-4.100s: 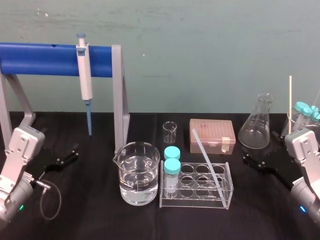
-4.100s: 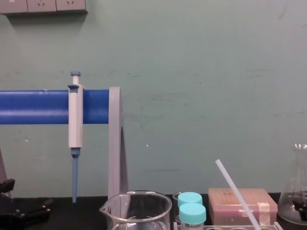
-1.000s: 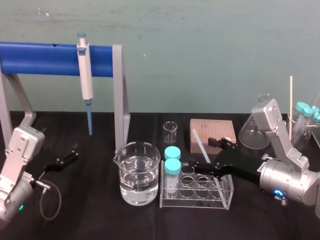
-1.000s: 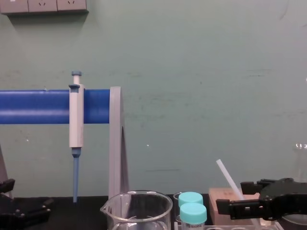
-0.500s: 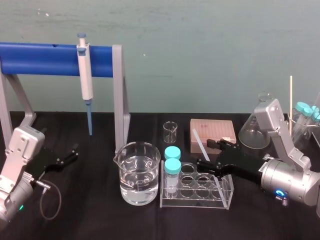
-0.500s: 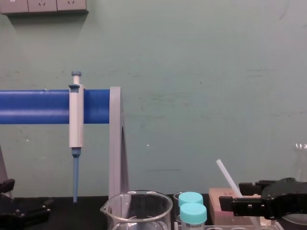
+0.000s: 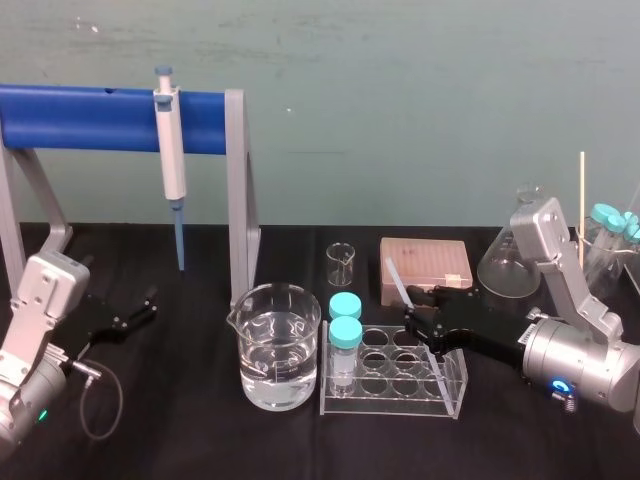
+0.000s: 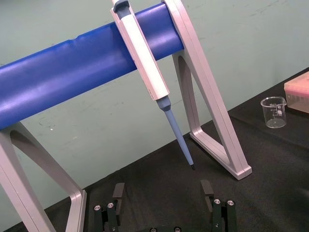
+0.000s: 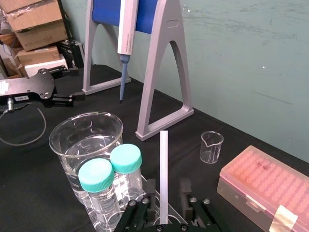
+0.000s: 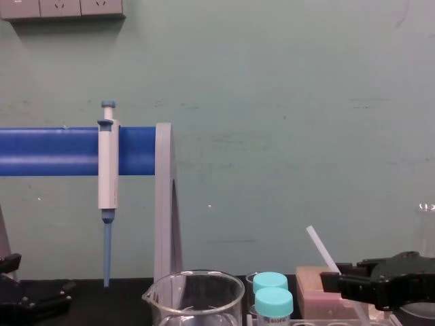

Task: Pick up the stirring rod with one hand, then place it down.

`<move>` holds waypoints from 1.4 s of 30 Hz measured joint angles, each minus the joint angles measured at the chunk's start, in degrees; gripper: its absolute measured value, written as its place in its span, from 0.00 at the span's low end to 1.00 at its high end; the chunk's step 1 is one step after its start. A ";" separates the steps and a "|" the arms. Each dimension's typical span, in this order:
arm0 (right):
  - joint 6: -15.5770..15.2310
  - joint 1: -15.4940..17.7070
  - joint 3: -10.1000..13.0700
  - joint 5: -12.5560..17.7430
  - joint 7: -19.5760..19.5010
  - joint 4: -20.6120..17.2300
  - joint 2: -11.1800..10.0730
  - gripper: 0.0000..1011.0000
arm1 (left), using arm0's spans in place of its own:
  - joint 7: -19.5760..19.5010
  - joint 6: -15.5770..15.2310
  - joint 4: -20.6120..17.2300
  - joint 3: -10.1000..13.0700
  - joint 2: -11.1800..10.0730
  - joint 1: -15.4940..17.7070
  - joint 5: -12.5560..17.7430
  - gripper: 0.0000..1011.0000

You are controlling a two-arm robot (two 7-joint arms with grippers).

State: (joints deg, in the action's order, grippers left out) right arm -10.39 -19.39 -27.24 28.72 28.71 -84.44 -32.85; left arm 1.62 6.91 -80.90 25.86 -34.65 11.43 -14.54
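Now in grasp step: right gripper [image 7: 421,306] reaching over tube rack [image 7: 442,396], fingers [image 9: 151,189] sitting parted either side of stirring rod [image 7: 397,280], not clamping yet. Rod leaning in rack, top end by pink tip box [image 7: 425,262]. Next move likely calling for closing on rod, then lifting along its slant. Capped vials [image 7: 344,320] and beaker [image 7: 278,345] crowding just beside; flask [image 7: 510,262] standing behind arm. Left gripper [image 7: 135,310] idling open, far left.
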 joint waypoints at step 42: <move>25.93 7.43 11.25 4.20 5.33 -2.68 3.72 0.07 | 0.00 0.00 0.00 0.00 0.00 0.00 0.00 0.99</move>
State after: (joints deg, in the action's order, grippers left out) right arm 15.54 -11.96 -15.99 32.92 34.04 -87.12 -29.13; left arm 1.62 6.91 -80.90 25.86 -34.65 11.43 -14.55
